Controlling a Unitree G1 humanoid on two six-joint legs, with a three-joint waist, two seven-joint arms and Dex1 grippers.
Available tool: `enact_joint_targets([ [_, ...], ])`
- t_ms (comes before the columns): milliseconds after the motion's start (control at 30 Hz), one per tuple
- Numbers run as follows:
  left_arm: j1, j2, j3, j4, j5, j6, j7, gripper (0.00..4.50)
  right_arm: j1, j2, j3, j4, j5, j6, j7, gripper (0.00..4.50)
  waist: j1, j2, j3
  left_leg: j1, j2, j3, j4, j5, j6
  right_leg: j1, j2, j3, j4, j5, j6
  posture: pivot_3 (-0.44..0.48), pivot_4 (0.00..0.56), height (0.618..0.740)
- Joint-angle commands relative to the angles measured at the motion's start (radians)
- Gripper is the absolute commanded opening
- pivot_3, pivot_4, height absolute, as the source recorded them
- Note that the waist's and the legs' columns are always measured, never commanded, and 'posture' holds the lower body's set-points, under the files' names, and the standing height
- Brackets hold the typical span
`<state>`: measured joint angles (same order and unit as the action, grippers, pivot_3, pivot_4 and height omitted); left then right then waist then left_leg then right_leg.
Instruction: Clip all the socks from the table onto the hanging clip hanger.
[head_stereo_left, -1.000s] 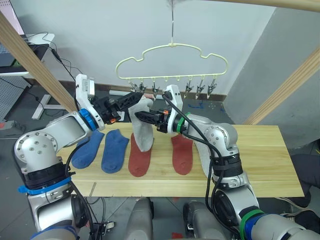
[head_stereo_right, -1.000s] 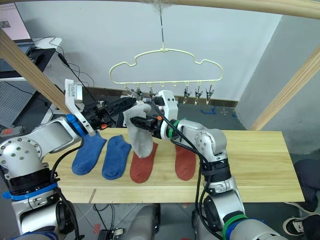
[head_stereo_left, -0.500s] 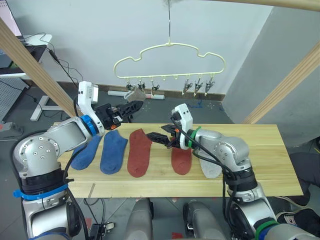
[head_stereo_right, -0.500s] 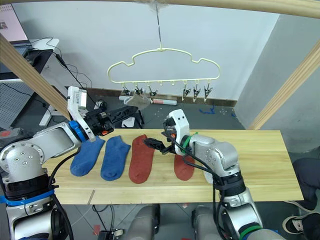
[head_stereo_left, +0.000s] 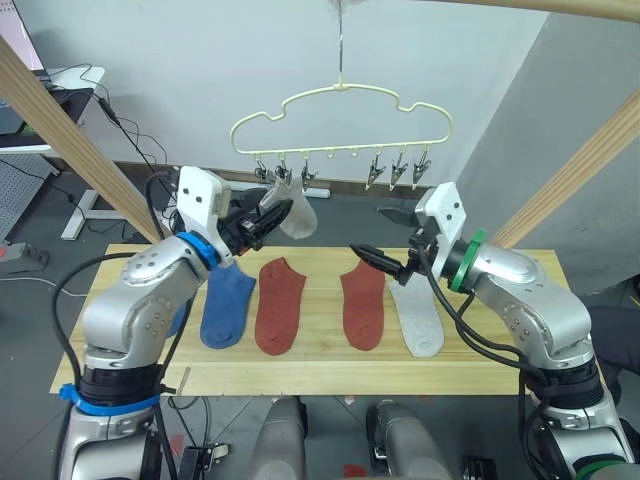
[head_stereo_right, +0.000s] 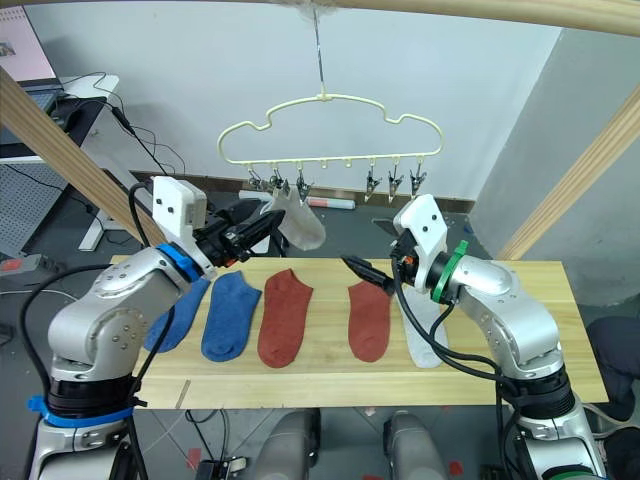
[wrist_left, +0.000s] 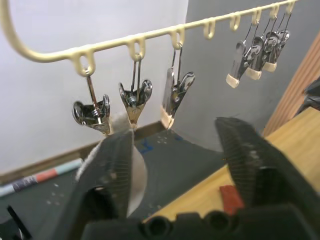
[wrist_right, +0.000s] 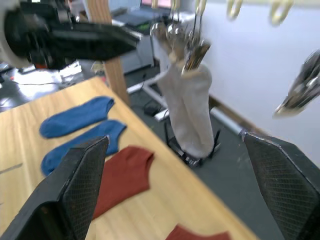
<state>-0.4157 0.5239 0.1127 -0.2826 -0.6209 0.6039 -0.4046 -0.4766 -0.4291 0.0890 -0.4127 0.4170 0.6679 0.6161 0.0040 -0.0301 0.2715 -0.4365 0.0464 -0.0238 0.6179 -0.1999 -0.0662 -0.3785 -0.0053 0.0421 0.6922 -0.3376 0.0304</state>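
Eye views: clip hanger (head_stereo_left: 340, 125) hangs by its hook above the far edge of the worktop (head_stereo_left: 560, 330). One light grey sock (head_stereo_left: 297, 213) hangs from a clip near the hanger's left end. Left claw (head_stereo_left: 268, 215) sits just beside that sock, at clip height; whether it touches the sock I cannot tell. Right claw (head_stereo_left: 368, 257) is raised over the worktop's middle, fingers spread, holding nothing, well apart from the hanger. Five socks lie flat in a row on the worktop: two blue socks (head_stereo_left: 228, 300) toward the left end, one partly behind the left arm; two rust-red socks (head_stereo_left: 280, 305) in the middle; second grey sock (head_stereo_left: 417, 318) to their right.

Left wrist view: left claw partly open, empty. Hung grey sock's cuff sits behind one finger (wrist_left: 112, 172), below a clip (wrist_left: 135, 97).

Right wrist view: right claw fingers wide apart. Hung sock dangles from its clip; blue and red socks lie on the worktop below.
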Motion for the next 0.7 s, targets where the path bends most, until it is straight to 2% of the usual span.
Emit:
enact_joint_targets([
  [33,0.003,-0.055,-0.019,0.005,0.079,-0.091,0.023,2.79,-0.016,-0.003,-0.03,-0.051,0.025,-0.061,0.03,4.5,0.0,0.0,0.0,0.0,0.0,0.0,0.0,0.0,0.0,0.0,0.0,0.0,0.0,0.0,0.0,0.07,0.26,0.74],
  [233,-0.029,-0.146,-0.039,0.085,0.191,-0.213,0.052,2.79,-0.04,0.004,-0.029,-0.054,0.04,-0.11,0.061,4.5,0.0,0.0,0.0,0.0,0.0,0.0,0.001,0.0,0.0,0.001,0.002,0.0,0.0,0.0,0.0,0.061,0.257,0.74],
  [500,-0.028,-0.216,-0.023,0.157,0.254,-0.299,0.072,2.79,-0.09,0.001,-0.034,-0.058,0.092,-0.106,0.093,4.5,-0.004,0.0,0.0,0.0,0.0,-0.001,0.005,0.0,0.001,0.002,0.002,-0.001,0.002,0.0,0.0,0.051,0.258,0.74],
  [633,-0.035,-0.221,-0.022,0.17,0.264,-0.31,0.062,1.92,-0.093,-0.004,-0.033,-0.054,0.098,-0.105,0.092,4.5,-0.004,0.0,0.0,0.0,0.0,-0.001,0.007,-0.002,0.003,0.003,0.002,-0.002,0.004,0.0,0.0,0.051,0.259,0.74],
  [700,-0.038,-0.221,-0.022,0.176,0.264,-0.311,0.057,1.92,-0.094,-0.005,-0.033,-0.052,0.099,-0.102,0.09,4.5,-0.004,0.0,0.0,0.0,0.0,-0.002,0.007,-0.002,0.004,0.003,0.002,-0.002,0.005,0.0,0.0,0.051,0.259,0.74],
])
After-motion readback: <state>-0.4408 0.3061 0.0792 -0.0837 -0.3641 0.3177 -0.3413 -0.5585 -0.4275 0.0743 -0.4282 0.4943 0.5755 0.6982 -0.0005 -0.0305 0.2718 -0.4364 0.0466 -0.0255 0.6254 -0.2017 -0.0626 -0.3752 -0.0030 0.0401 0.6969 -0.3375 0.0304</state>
